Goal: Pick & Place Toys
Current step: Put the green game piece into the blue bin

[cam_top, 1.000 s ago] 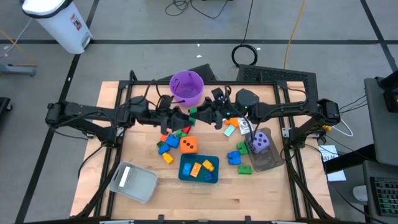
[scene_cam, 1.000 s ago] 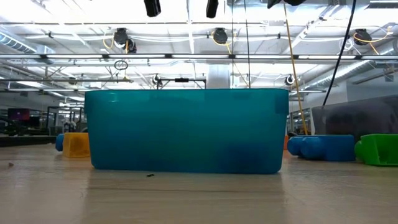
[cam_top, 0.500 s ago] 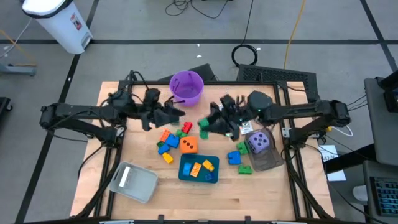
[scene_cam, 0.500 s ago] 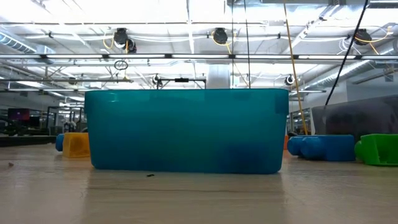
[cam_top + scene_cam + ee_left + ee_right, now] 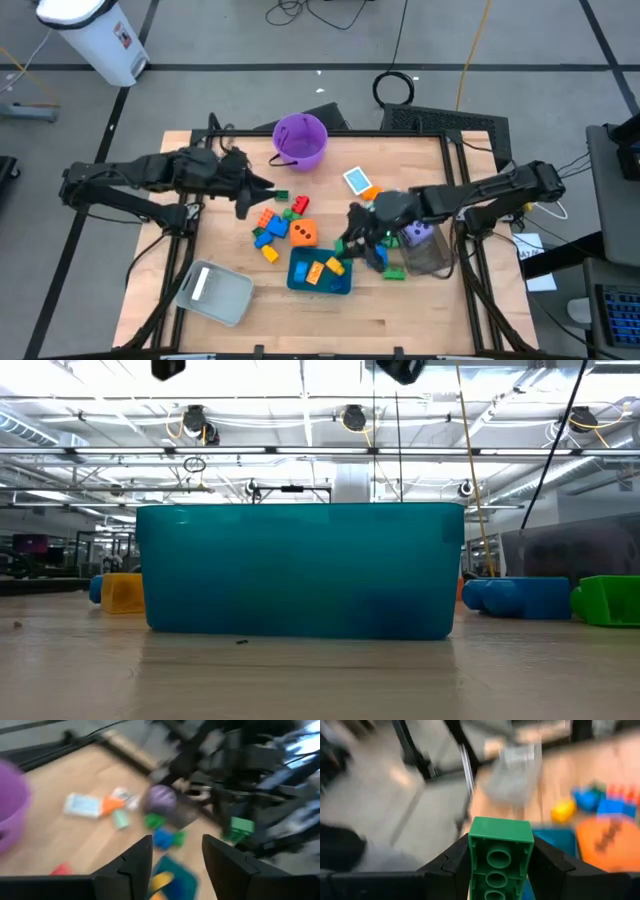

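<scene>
While a green brick (image 5: 500,855) is clamped between the right gripper's (image 5: 352,243) fingers beside the teal tray (image 5: 320,272), presumably for dropping in, the left gripper (image 5: 172,855) hangs empty, fingers apart.

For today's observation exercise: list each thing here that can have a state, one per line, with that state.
Right gripper: shut on a green brick, beside the teal tray.
Left gripper: open, holding nothing.
Teal tray: holds yellow and orange bricks.
Purple bucket: upright.
Orange die: loose on the table.
Purple die: in the clear tray.

Loose bricks (image 5: 278,226) crowd the table (image 5: 200,200) behind the teal tray (image 5: 320,283).
</scene>
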Tool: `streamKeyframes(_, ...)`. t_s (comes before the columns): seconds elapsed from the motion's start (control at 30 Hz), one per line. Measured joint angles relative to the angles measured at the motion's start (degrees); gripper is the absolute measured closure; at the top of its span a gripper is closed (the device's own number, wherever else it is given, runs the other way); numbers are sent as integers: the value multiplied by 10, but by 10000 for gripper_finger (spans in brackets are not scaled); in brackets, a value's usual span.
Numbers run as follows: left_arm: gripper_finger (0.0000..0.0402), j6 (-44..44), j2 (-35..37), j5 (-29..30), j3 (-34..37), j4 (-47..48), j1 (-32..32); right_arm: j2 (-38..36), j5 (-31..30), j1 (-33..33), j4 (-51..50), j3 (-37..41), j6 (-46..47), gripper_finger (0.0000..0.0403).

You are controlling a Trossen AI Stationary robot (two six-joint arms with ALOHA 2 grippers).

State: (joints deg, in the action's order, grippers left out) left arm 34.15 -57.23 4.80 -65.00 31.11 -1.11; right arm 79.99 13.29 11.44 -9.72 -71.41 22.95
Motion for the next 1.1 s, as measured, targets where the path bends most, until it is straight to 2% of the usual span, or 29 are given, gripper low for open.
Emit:
streamKeyframes(0.1, 221, -8, -12, 13, -4, 65, 3, 29, 2, 10, -24, 0, -18, 260)
streamKeyframes(0.3, 219, -14, -40, 18, -1, 116, 14, 73, 3, 26, -39, 0, -56, 258)
streamKeyframes(0.47, 210, -8, -68, 46, -1, 163, 26, 98, 3, 37, -36, 0, -81, 257)
streamKeyframes(0.97, 153, -9, -198, 41, -2, 187, 81, 204, 2, 36, -2, 0, -98, 255)
streamKeyframes(1.1, 131, -66, -237, 15, -2, 181, 101, 212, 2, 34, 3, 0, -98, 251)
